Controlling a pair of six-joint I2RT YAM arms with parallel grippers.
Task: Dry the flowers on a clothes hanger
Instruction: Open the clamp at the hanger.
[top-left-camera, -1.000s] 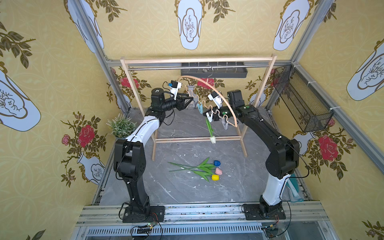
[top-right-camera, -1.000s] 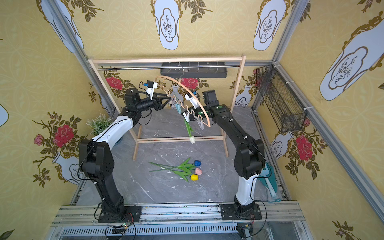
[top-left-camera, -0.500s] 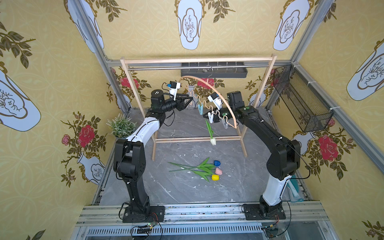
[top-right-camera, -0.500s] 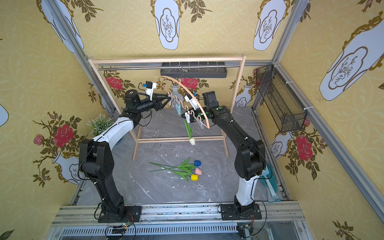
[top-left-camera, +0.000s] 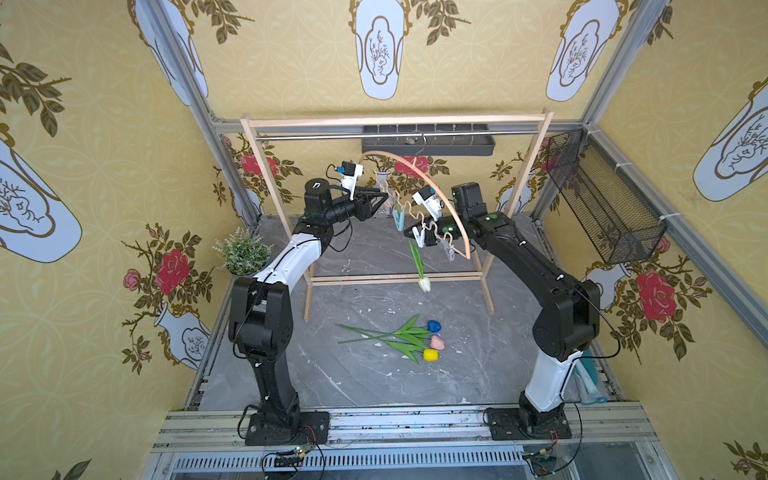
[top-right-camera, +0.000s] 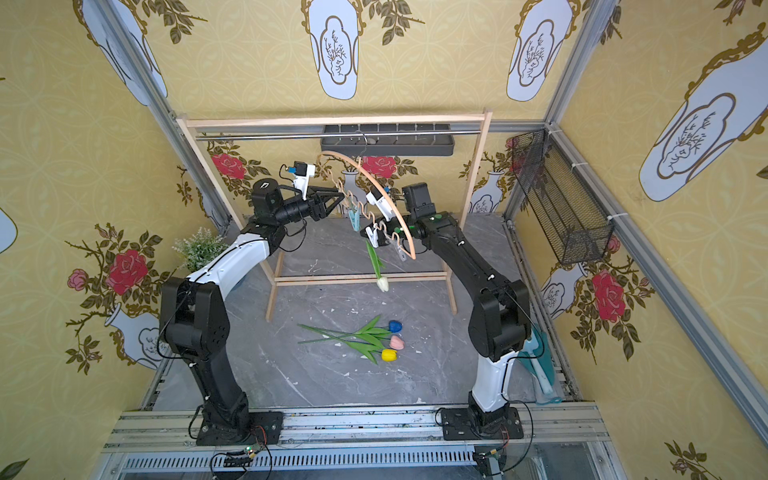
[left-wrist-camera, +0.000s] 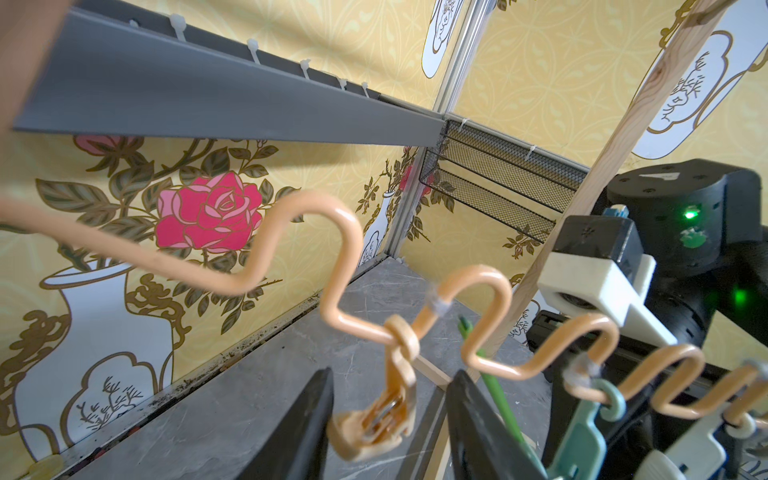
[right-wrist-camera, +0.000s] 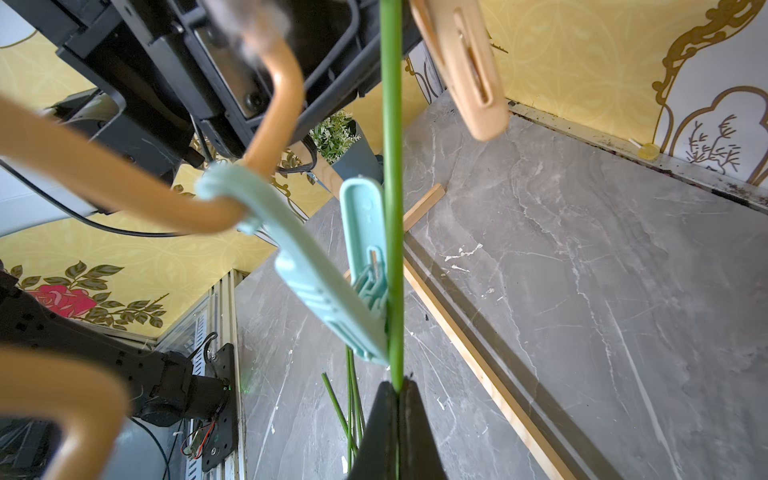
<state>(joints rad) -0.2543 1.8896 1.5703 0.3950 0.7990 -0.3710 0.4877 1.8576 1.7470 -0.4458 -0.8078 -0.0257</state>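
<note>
Both top views looked down from high above the front rail (top-left-camera: 374, 419), facing the back wall (top-left-camera: 457, 83), and shared almost the whole cell, from the floor (top-right-camera: 324, 386) to the wooden rack (top-right-camera: 332, 120). The left wrist camera sat close beside the clothes hanger (left-wrist-camera: 124, 249), looking across its wavy bar. The right wrist camera looked steeply down along the tulip stem (right-wrist-camera: 392, 208), and also showed that bar.

Arched light-wood clothes hanger (top-left-camera: 386, 152) with a wavy lower bar hangs by its metal hook from the rack rail (top-left-camera: 316, 135), swung askew, its pegs (top-left-camera: 399, 218) dangling from the waves. The white tulip (top-left-camera: 424, 284) hangs head down below them, its green stem against the tip of the light-blue peg (right-wrist-camera: 316, 282). The blue tulip (top-left-camera: 433, 325), pink tulip (top-left-camera: 437, 342) and yellow tulip (top-left-camera: 430, 355) lie flat on the grey tabletop (top-left-camera: 374, 386), heads close together to the robot's right, stems fanned leftward.
</note>
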